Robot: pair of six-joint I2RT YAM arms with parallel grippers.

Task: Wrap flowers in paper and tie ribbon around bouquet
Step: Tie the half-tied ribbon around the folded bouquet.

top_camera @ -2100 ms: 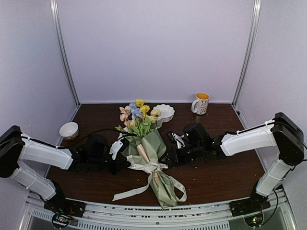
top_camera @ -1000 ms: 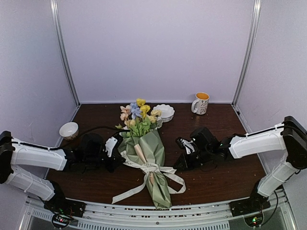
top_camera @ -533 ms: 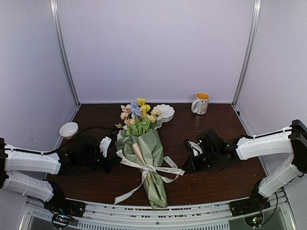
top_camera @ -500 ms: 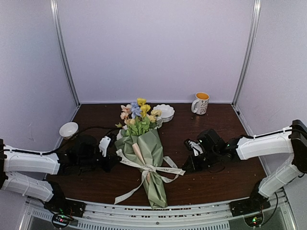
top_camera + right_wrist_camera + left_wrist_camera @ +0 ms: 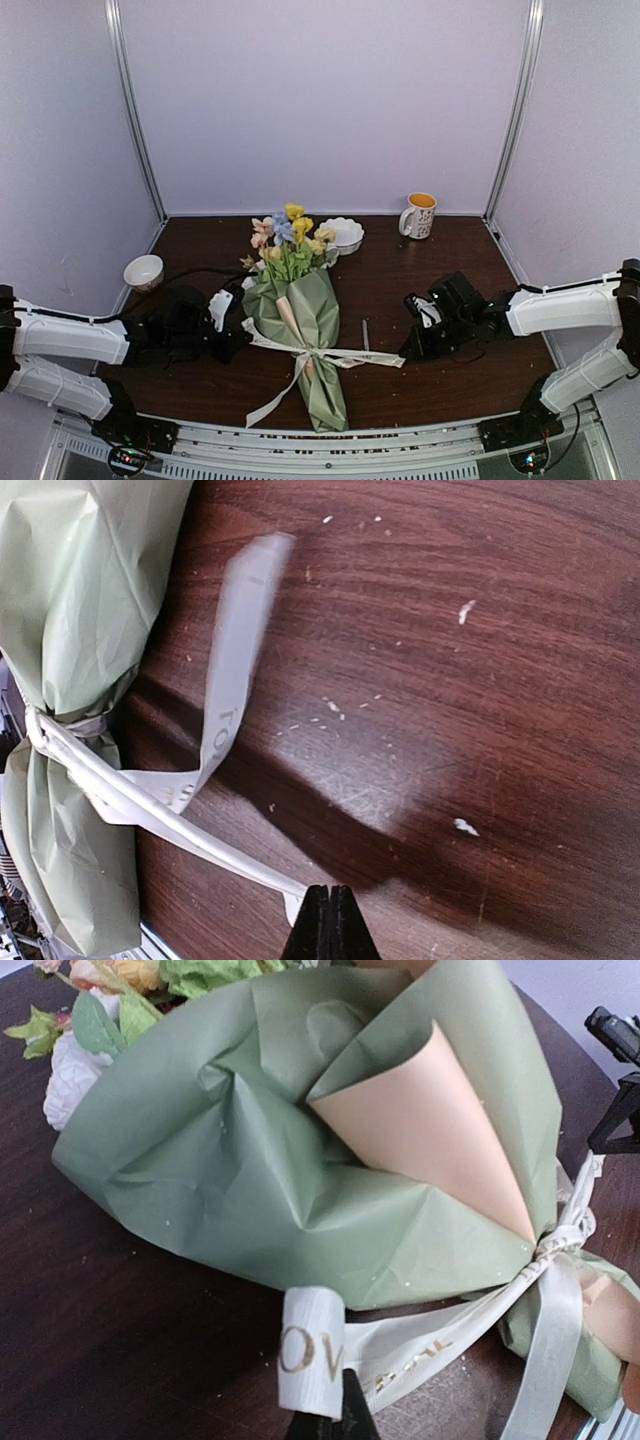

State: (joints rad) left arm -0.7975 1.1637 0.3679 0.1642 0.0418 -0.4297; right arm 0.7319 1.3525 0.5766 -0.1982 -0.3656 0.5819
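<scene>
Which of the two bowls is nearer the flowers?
The scalloped white bowl, right beside the flowers at the back; the plain round bowl stands apart, far left.

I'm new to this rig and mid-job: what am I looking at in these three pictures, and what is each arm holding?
These are two robot arms, left and right, bolted at the near edge of a table. The wide picture looks down from above and behind them; the other two come from a camera on each wrist. On the table lie a wrapped bouquet, a small bowl, a white dish and a mug. The left hand is shut on one loop of the cream ribbon tied round the bouquet; the right hand is shut on the other loop, so it runs taut between them.
</scene>
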